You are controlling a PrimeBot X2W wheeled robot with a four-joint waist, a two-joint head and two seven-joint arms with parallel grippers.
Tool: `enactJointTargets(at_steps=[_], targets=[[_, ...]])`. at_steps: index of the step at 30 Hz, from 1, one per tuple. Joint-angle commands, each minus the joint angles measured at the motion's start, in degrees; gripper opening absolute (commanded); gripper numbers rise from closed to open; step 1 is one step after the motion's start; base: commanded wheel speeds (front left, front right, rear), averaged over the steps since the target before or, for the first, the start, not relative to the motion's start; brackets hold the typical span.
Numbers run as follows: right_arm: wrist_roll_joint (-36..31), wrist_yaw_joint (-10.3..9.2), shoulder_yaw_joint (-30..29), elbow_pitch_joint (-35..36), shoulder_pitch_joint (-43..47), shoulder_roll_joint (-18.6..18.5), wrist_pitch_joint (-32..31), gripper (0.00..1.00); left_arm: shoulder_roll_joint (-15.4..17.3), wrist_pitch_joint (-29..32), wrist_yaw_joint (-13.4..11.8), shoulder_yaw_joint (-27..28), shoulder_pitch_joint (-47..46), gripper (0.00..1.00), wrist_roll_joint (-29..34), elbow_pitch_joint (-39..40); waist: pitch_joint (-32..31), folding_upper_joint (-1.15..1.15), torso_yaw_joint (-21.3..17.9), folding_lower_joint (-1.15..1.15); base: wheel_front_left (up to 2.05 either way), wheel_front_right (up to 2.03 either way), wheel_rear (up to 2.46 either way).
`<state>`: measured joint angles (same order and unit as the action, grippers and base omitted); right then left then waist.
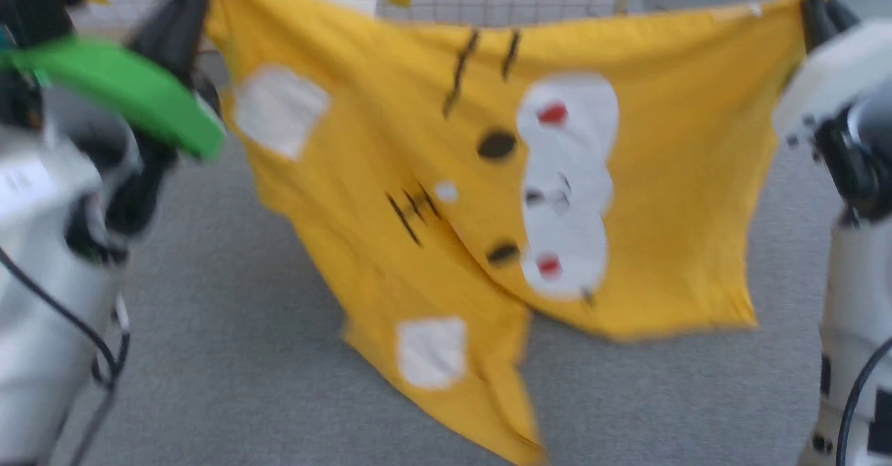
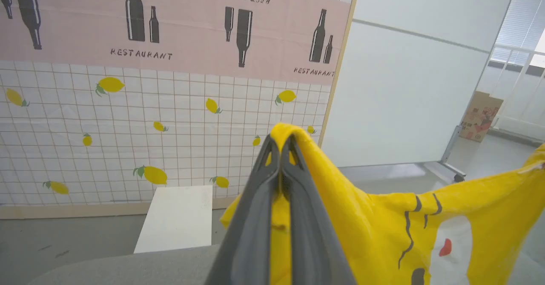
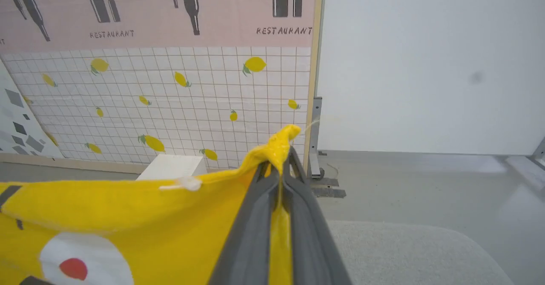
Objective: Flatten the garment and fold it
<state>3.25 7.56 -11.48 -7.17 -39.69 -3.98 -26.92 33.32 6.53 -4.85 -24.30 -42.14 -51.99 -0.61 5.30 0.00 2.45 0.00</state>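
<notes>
The mustard-yellow garment of thin soft fabric (image 1: 348,173) is held spread in the air between the two tools, above the grey tabletop (image 1: 209,354). The left tool (image 2: 279,142) is fully closed, its two long dark fingers pressed together on one upper corner of the garment, with a fold of fabric draped over the tips. The right tool (image 3: 283,155) is likewise fully closed on the opposite upper corner, a small peak of fabric standing out past its tips. The upper edge is drawn nearly straight between the two grips. From it the fabric hangs in uneven folds, the lowest point lying near the centre of the head view; whether it touches the tabletop cannot be determined. White patches, short dark strokes and small red marks are seen on the facing side. Behind the garment stands a white grid-patterned wall panel printed with lemons (image 2: 127,119), with a white rectangular block (image 2: 176,217) at its foot.
</notes>
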Motion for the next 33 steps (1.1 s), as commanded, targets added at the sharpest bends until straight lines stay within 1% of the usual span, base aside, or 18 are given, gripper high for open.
enactJointTargets(at_steps=[1,4,6,8,11,13,18,23,27,31,33], targets=[[-0.6,-0.08,0.7,-1.8,-3.1,0.4,0.6,0.0,-1.2,0.8,0.3,0.7,-3.8,0.0,-0.8,-2.3,-2.4,0.0,-3.1,0.0,0.0,0.0,0.0],[-2.1,-0.08,0.6,-6.5,-8.9,0.8,1.8,0.0,-2.6,2.4,0.5,1.6,-10.4,0.0,-1.9,-7.7,-2.7,0.0,-4.2,0.0,0.0,0.0,0.0],[-3.4,-0.08,-0.6,-9.8,-12.8,0.9,3.6,0.0,-2.5,2.6,0.8,1.4,-14.7,0.0,-0.6,-10.9,-2.8,0.0,-5.0,0.0,0.0,0.0,0.0],[-5.1,-0.08,-2.0,-13.1,-16.6,1.0,6.1,0.0,-2.3,0.5,0.8,1.4,-19.2,0.0,2.2,-13.7,-2.5,0.0,-5.5,0.0,0.0,0.0,0.0],[-6.0,-0.08,-2.7,-18.6,-21.8,1.1,9.0,0.0,-3.5,-4.8,-0.2,2.9,-25.4,0.0,4.9,-18.1,-1.6,0.0,-6.2,0.0,0.0,0.0,0.0],[-6.8,-0.08,-3.0,-21.8,-24.7,1.1,10.2,0.0,-4.4,-5.4,-0.2,3.3,-28.0,0.0,4.8,-21.0,-0.9,0.0,-6.5,0.0,0.0,0.0,0.0],[-8.2,-0.08,-2.7,-28.4,-30.2,1.1,12.2,0.0,-5.2,-5.7,1.5,2.5,-32.5,0.0,5.4,-26.3,1.3,0.0,-7.3,0.0,0.0,0.0,0.0],[-9.2,-0.08,-2.5,-32.6,-33.9,1.1,13.9,0.0,-5.2,-6.7,3.0,2.6,-34.9,0.0,5.3,-30.0,3.9,0.0,-7.7,0.0,0.0,0.0,0.0],[-10.6,-0.08,-3.7,-34.7,-36.3,1.1,15.1,0.0,-4.9,-7.5,4.2,3.2,-36.5,0.0,4.9,-32.0,6.8,0.0,-7.9,0.0,0.0,0.0,0.0],[-12.0,-0.08,-4.8,-35.3,-39.3,1.1,16.4,0.0,-4.4,-8.3,5.2,3.9,-39.2,0.0,4.6,-32.6,11.3,0.0,-7.9,0.0,0.0,0.0,0.0],[-13.0,-0.08,-5.3,-34.4,-41.5,1.1,17.1,0.0,-4.2,-8.7,5.7,4.5,-41.5,0.0,4.4,-32.2,14.8,0.0,-7.6,0.0,0.0,0.0,0.0]])
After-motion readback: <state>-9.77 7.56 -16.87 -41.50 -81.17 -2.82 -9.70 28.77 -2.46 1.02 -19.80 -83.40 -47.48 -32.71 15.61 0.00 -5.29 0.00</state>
